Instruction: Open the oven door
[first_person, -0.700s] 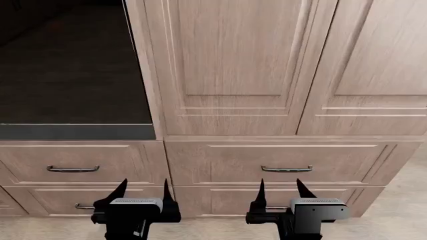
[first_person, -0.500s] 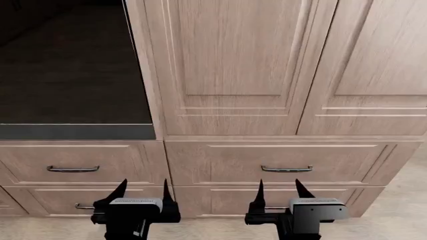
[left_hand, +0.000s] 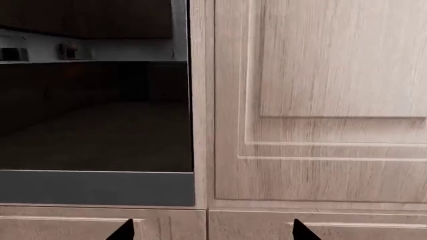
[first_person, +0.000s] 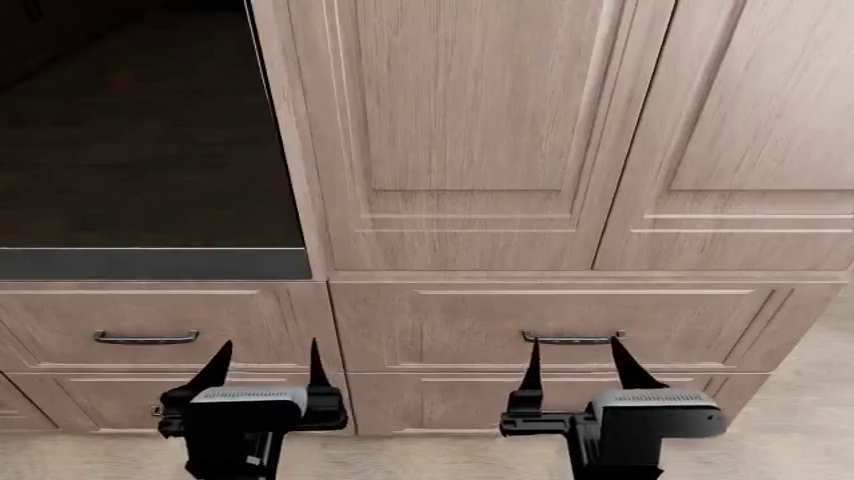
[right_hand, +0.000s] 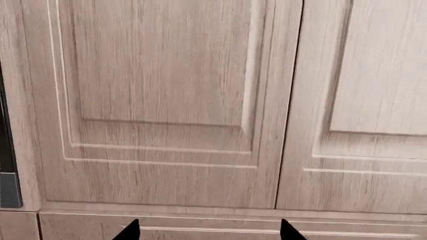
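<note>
Head view: the oven door (first_person: 140, 140) sits shut at upper left, well above both arms; left gripper (first_person: 262, 365) and right gripper (first_person: 577, 362) hang released before the drawers (first_person: 561, 325). Left wrist: dark glass (left_hand: 93, 115) beside a cabinet door (left_hand: 320, 100). Right wrist: cabinet doors.

Lighting: we see even, soft, shadowless light on the wood cabinet doors (first_person: 467, 130). Oven door (left_hand: 93, 115) glass reflects a dim room. Renders sharp, no blur or distortion.
</note>
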